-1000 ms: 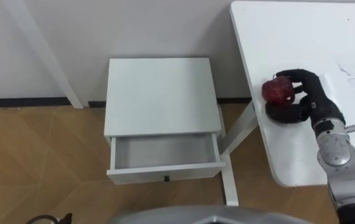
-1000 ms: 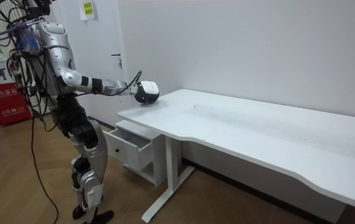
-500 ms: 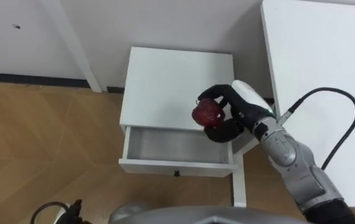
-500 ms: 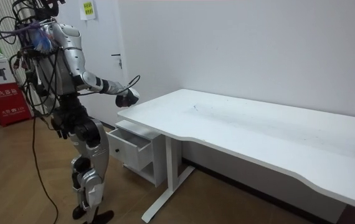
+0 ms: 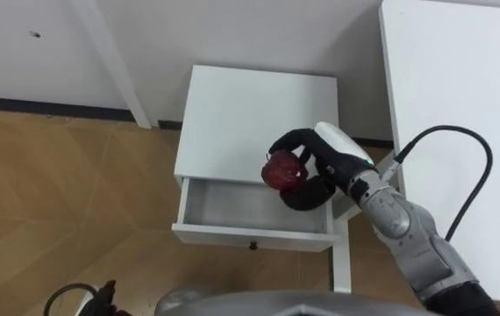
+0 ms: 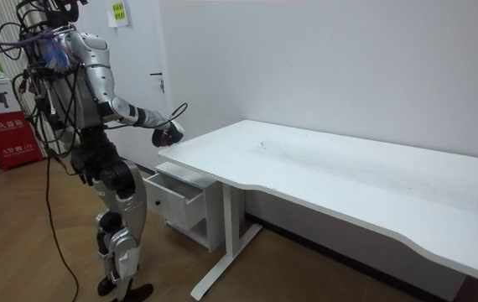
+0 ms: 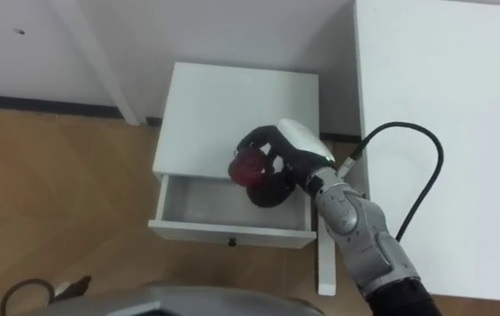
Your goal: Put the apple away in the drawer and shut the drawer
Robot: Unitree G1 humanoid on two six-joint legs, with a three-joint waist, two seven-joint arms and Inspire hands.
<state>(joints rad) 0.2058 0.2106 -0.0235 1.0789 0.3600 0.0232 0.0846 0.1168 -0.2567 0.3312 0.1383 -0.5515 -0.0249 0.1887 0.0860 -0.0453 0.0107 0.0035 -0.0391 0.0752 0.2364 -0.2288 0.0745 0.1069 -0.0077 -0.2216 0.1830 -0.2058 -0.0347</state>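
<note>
Two steps remaining, by my read: the apple (image 5: 280,170) is not sitting in the drawer (image 5: 254,211) yet, and the drawer is standing open. The right hand (image 5: 320,167) is clutching the apple with its fingers curling round it, and the apple is hanging at the hand's left. The open drawer is lying just beneath the hand, with the cabinet top (image 5: 241,114) beyond it. The apple is looking dark red, glossy, round and whole
</note>
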